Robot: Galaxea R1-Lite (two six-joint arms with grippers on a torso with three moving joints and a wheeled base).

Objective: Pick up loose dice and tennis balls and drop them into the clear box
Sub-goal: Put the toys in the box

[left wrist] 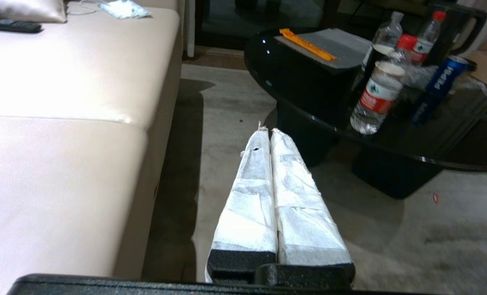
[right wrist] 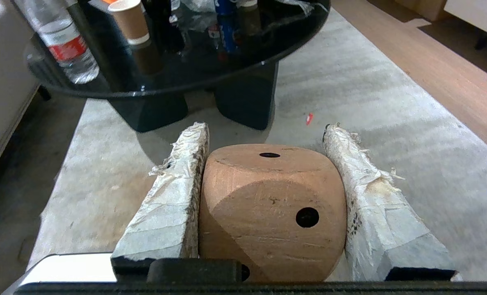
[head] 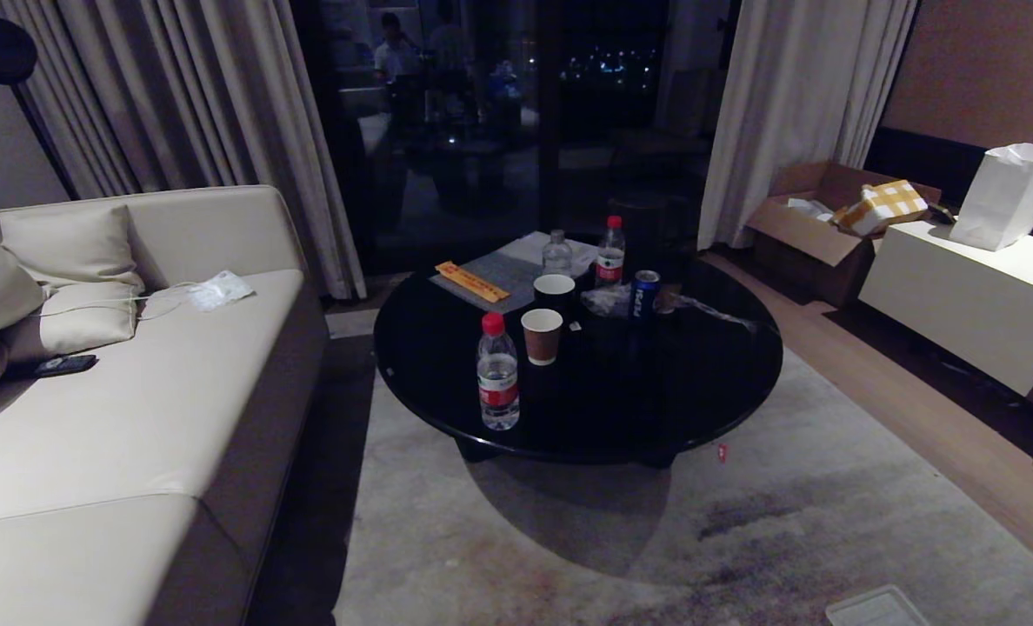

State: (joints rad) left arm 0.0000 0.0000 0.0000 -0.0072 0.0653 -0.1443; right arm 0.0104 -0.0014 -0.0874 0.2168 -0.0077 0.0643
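- One die point(right wrist: 272, 209) clamped between right gripper point(right wrist: 266, 131) fingers, above the rug point(right wrist: 383, 106), near the round black table point(right wrist: 210, 69).
- Left gripper point(left wrist: 267, 132) fingers pressed together, empty, beside the sofa point(left wrist: 63, 123).

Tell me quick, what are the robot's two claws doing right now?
Left gripper: closed, holding nothing.
Right gripper: closed around a wooden die.
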